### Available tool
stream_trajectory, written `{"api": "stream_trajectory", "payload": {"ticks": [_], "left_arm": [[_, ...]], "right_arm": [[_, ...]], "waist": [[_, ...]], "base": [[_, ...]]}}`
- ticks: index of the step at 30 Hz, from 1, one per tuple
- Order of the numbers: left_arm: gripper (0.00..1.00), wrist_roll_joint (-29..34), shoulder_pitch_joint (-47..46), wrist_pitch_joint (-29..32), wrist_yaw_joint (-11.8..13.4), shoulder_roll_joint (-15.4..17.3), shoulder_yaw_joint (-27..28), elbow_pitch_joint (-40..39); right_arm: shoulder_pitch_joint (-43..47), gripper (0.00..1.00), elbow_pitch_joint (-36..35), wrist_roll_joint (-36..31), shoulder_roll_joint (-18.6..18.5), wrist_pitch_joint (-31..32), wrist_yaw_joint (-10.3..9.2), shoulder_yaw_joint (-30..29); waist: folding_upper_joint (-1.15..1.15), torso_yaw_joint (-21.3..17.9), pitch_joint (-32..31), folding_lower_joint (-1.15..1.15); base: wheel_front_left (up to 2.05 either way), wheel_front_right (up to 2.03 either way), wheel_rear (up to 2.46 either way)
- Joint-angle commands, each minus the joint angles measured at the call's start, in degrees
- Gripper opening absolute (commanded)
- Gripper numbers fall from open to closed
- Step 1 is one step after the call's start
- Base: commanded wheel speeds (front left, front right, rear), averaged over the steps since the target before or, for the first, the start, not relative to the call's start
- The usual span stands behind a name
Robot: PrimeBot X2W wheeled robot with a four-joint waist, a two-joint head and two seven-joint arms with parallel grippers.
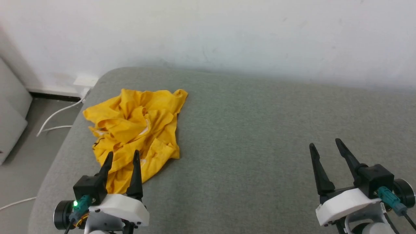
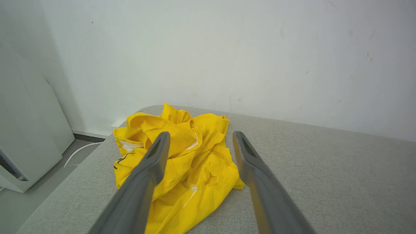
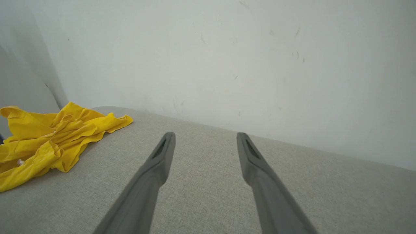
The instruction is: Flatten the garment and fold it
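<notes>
The garment (image 1: pixel 135 128) is a bright yellow T-shirt lying in a crumpled heap on the left part of a grey-green padded surface (image 1: pixel 260 130). A bit of white lining and a black stripe show among its folds. My left gripper (image 1: pixel 123 155) stands open just above the heap's near edge, with nothing between its fingers. The left wrist view has the garment (image 2: pixel 175 156) straight ahead, framed by the spread fingers of that gripper (image 2: pixel 200 136). My right gripper (image 1: pixel 325 145) is open over bare surface at the lower right, far from the cloth. In the right wrist view the garment (image 3: pixel 48 136) lies at the far left, beyond the open gripper (image 3: pixel 205 136).
A white wall (image 1: pixel 227 32) backs the padded surface. The surface's rounded left edge drops to a grey floor (image 1: pixel 29 152) with white cables (image 1: pixel 55 115) and a wall socket (image 1: pixel 85 81). A pale grey unit (image 1: pixel 9 107) stands at the far left.
</notes>
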Motion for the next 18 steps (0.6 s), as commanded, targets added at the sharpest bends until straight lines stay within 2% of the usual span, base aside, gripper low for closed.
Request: {"api": "stream_trajectory", "payload": {"ticks": [1, 18], "left_arm": [[1.00, -0.89, -0.24, -0.74, 0.14, -0.05, 0.34, 0.31], [1.00, -3.66, -0.06, -2.66, 0.62, -0.07, -0.12, 1.12]], "right_arm": [[0.43, 1.00, -0.18, 0.33, 0.08, -0.68, -0.04, 0.39], [0.75, 1.00, -0.02, 0.65, 0.11, -2.59, -0.06, 1.60]], "waist": [[0.00, 2.20, -0.11, 0.00], [0.00, 6.42, 0.42, 0.00]], "base": [[-0.12, -0.12, -0.12], [-0.06, -0.06, -0.06]]}}
